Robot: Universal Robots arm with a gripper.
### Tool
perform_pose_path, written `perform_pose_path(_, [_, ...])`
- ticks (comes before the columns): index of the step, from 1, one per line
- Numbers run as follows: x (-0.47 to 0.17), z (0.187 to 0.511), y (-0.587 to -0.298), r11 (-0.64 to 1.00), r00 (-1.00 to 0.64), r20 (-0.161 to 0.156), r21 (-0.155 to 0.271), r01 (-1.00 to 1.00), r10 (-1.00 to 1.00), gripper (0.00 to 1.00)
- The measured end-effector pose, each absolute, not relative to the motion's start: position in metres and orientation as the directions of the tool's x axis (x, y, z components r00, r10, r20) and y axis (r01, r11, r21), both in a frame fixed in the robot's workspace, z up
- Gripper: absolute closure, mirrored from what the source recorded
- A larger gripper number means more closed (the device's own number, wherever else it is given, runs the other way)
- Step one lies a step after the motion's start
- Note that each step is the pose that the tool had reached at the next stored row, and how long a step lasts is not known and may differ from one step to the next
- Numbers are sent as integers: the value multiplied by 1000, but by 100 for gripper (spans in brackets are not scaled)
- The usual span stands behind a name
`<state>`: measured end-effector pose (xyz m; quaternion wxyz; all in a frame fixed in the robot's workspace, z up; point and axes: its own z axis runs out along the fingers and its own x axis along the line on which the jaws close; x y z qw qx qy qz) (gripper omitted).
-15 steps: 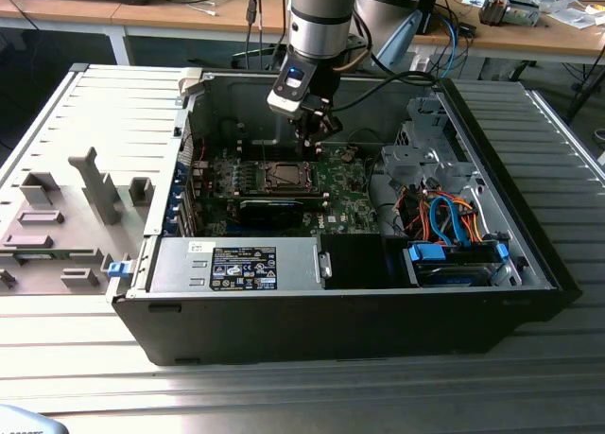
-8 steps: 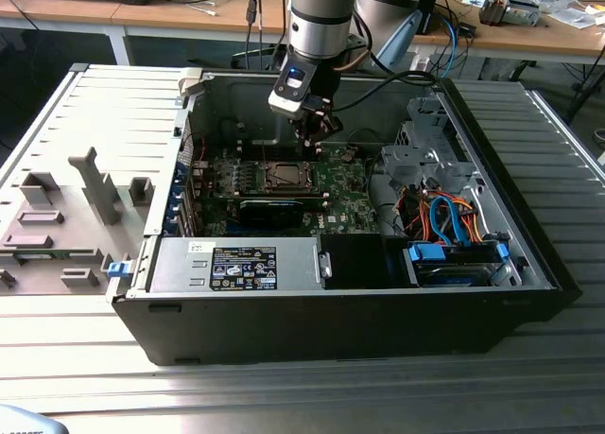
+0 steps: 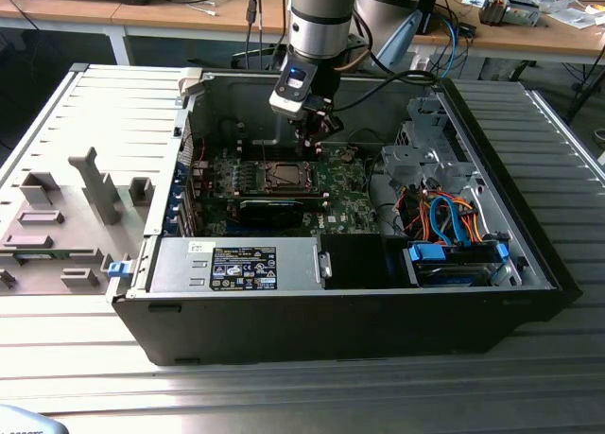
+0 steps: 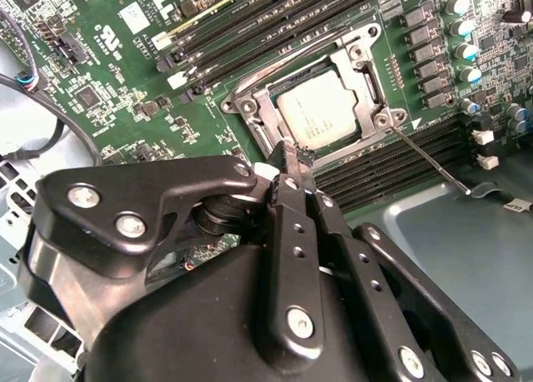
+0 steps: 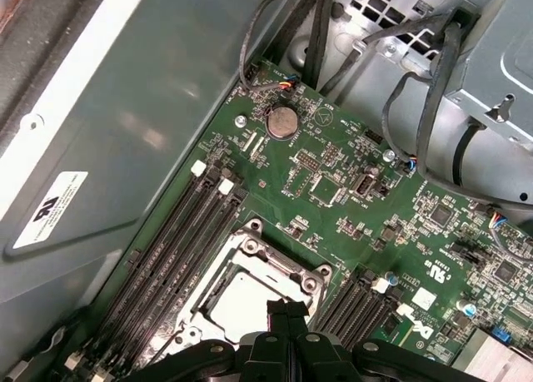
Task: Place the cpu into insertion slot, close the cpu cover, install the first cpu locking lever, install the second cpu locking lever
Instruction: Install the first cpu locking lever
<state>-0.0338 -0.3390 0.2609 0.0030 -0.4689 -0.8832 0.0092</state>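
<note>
- Now the hand [image 4: 293, 159] is reaching down inside the open computer case [image 3: 331, 330], with its two fingertips closing against each other. In the exterior view it [image 3: 317, 143] is hanging low over the green motherboard [image 3: 345, 193].
- The cpu [image 4: 321, 116] is lying just ahead of the fingertips, sitting in the insertion slot [image 3: 284, 176]. Its pale metal top is showing through the window of the cpu cover [image 4: 354, 66], which is lying flat over it.
- The fingertips are meeting the near edge of the cover; whether they are touching it I cannot tell.
- A thin wire lever [image 4: 420, 153] is sticking out from a corner of the slot beyond the hand, slanting away across the memory slots [image 4: 391, 161].
- More long black memory slots [image 4: 250, 20] are running along the far side of the cpu, so the socket is being hemmed in on two sides.
- In the first wrist view, past the hand [image 5: 286, 309] and the cpu [image 5: 241, 303], a coin battery [image 5: 281, 122] is sitting on the board. Black cables [image 5: 425, 91] are looping farther off, by a grey metal cage [image 5: 500, 57].
- The case is resting on a ribbed metal desk [image 3: 284, 396].
</note>
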Motion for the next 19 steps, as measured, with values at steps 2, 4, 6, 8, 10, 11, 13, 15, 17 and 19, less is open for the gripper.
perform_pose_path(2, [-34,261,-339,564,-564,-3,-19,826,826,89])
perform_pose_path(4, [-34,261,-339,567,-567,-3,-19,824,824,89])
perform_pose_path(6, [-34,261,-339,572,-572,-3,-19,820,820,89])
perform_pose_path(8, [-34,261,-339,578,-578,-3,-19,816,816,89])
perform_pose_path(10, [-34,261,-339,581,-582,-3,-19,813,813,89])
perform_pose_path(11, [-34,261,-339,583,-583,-3,-19,812,812,89])
perform_pose_path(13, [-34,261,-339,587,-587,-3,-19,809,809,89])
perform_pose_path(15, [-34,261,-339,592,-593,-3,-19,805,806,89])
perform_pose_path(17, [-34,261,-339,596,-596,-3,-19,803,803,89])
perform_pose_path(19, [-34,261,-339,600,-600,-3,-19,800,800,89])
